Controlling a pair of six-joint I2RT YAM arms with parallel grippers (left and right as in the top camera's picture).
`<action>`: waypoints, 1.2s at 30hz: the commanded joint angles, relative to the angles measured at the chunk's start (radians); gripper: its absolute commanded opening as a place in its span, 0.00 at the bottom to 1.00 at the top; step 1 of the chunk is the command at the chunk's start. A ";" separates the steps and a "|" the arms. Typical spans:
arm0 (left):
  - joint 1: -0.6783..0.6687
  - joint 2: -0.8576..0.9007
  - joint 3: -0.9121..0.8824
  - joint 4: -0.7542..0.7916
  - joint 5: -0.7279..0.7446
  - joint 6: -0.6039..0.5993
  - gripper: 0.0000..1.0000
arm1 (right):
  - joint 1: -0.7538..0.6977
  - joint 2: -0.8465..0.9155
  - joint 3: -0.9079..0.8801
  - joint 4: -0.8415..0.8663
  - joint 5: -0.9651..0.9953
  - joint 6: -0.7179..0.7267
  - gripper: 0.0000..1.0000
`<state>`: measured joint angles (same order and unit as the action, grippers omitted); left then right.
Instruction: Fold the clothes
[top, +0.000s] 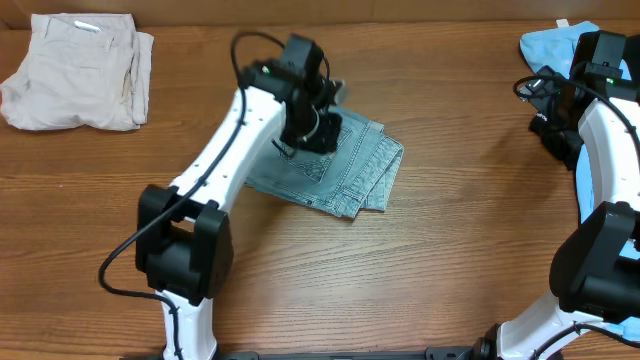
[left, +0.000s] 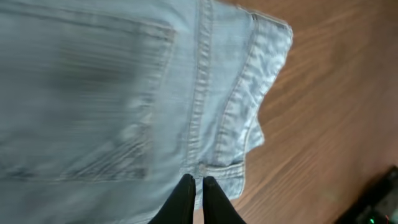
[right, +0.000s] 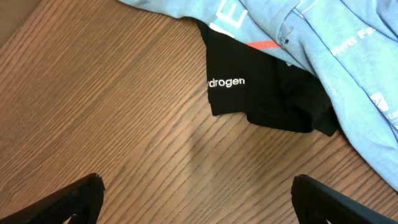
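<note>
Brown wood-grain table (top: 450, 250) carries the folded denim shorts (top: 350, 170) near its middle, lying at a slant with the cuffed hems toward the lower right. The left gripper (top: 320, 125) sits over the upper left part of the shorts. In the left wrist view its dark fingers (left: 183, 199) are drawn almost together at the hem edge beside a stitched pocket, with a thin strip of denim showing in the gap. The cloth is not pinched.

Beige shorts (top: 75, 70) lie folded at the far left corner, well apart from both arms. At the right edge the right gripper (right: 199, 199) hangs with its fingers spread wide over bare wood, holding nothing. Just beyond it lies a black garment (right: 267, 93) with white lettering, partly under the sky-blue T-shirt (right: 348, 62).
</note>
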<state>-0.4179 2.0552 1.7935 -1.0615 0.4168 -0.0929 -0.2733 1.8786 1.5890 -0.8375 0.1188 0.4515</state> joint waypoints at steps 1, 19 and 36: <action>-0.051 -0.015 -0.130 0.077 0.112 0.025 0.10 | 0.003 -0.004 0.021 0.006 0.003 0.006 1.00; -0.091 -0.015 -0.392 0.333 0.097 -0.094 0.49 | 0.003 -0.004 0.021 0.006 0.003 0.006 1.00; -0.269 0.000 -0.005 0.098 -0.384 0.033 0.75 | 0.003 -0.004 0.021 0.006 0.003 0.006 1.00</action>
<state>-0.6071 2.0502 1.7767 -0.9676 0.2760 -0.0860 -0.2733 1.8786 1.5890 -0.8371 0.1184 0.4519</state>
